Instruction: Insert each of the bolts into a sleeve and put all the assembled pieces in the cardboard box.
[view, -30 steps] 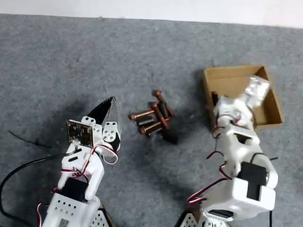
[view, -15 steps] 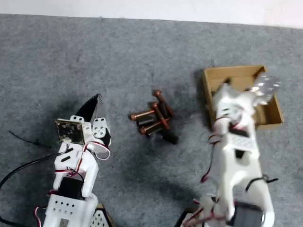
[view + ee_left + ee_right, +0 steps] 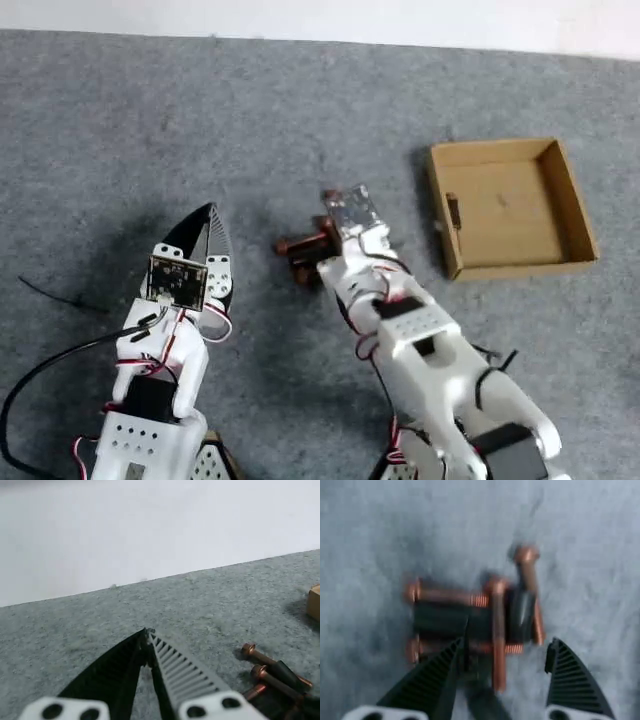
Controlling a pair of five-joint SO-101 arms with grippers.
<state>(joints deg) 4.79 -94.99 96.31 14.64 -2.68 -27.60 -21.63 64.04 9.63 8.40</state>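
A heap of copper bolts and black sleeves lies mid-table. My right gripper hovers open right over the heap, one finger above it and one just beside it, holding nothing. In the high view the right arm's wrist covers much of the heap. The cardboard box stands at the right, with a small dark piece against its inner left wall. My left gripper is shut and empty, well above the carpet left of the heap. From the left wrist its tips meet, with bolts off to one side.
Grey carpet covers the table. A thin black cable trails at the far left. A corner of the box shows from the left wrist. Open carpet lies between the heap and the box.
The right arm has swung from above the cardboard box leftward to over the heap of bolts. The left arm has shifted only slightly.
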